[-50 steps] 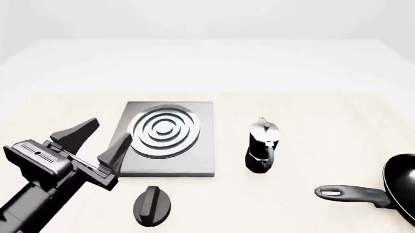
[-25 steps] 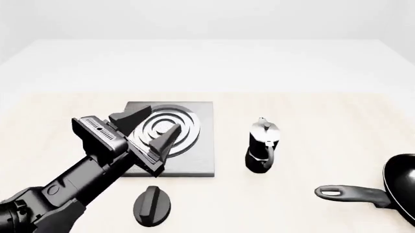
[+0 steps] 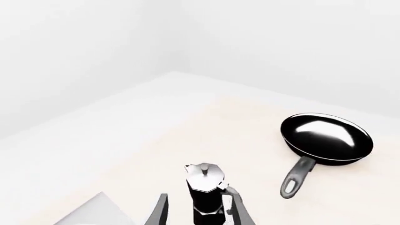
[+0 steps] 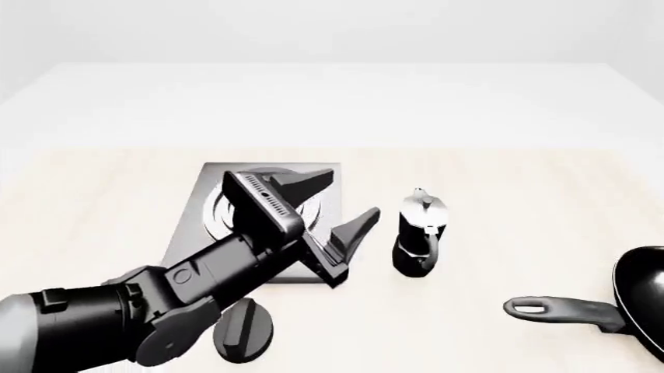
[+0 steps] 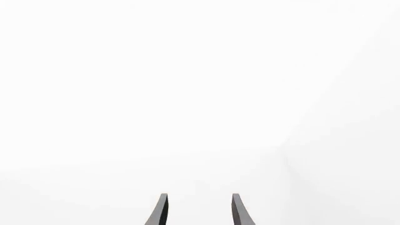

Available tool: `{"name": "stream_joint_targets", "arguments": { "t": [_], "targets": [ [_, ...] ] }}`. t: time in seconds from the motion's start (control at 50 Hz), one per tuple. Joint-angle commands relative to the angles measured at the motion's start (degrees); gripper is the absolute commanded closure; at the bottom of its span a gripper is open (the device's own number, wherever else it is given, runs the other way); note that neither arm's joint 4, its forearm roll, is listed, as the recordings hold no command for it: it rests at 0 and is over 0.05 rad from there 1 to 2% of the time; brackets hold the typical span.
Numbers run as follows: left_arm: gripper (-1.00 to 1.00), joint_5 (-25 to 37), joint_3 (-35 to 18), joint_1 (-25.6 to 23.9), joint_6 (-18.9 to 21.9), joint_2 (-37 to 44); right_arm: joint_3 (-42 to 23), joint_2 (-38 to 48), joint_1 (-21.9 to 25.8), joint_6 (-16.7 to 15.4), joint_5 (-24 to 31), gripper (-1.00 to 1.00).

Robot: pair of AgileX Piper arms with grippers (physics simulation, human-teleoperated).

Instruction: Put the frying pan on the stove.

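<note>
The frying pan (image 4: 641, 297) lies on the table at the far right, cut by the view's edge, with its handle (image 4: 560, 311) pointing left. The left wrist view shows the whole pan (image 3: 326, 138). The stove (image 4: 202, 214) sits left of centre, mostly hidden under my left arm. My left gripper (image 4: 343, 199) is open and empty above the stove's right edge, just left of the moka pot, far from the pan. In its wrist view the fingers (image 3: 159, 213) frame the moka pot. My right gripper (image 5: 198, 213) is open and empty, facing blank white; it is outside the front view.
A black-and-silver moka pot (image 4: 418, 233) stands between the stove and the pan. It also shows in the left wrist view (image 3: 205, 194). A small black oval knob (image 4: 247, 332) lies in front of the stove, partly behind my left arm.
My left arm has swung to the right, from the stove's left side to over the stove, ending near the moka pot. Its jaws stay open. The pan has not moved.
</note>
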Motion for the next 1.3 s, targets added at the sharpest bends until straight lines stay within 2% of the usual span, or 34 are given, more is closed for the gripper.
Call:
{"name": "stream_joint_targets", "arguments": {
  "t": [0.02, 0.88, 1.3],
  "targets": [
    [-1.0, 3.32, -6.48, -5.61, 0.17, 4.51, -1.19, -0.01, 0.28, -0.18, 0.66, -1.0],
    [-1.0, 17.67, -26.69, -16.29, 1.96, 23.36, -2.37, -0.01, 0.94, -1.26, 1.18, -1.0],
    [-1.0, 25.62, -36.45, -17.74, 3.64, 29.63, -2.57, -0.01, 1.56, -2.24, 1.1, -1.0]
  ]
}}
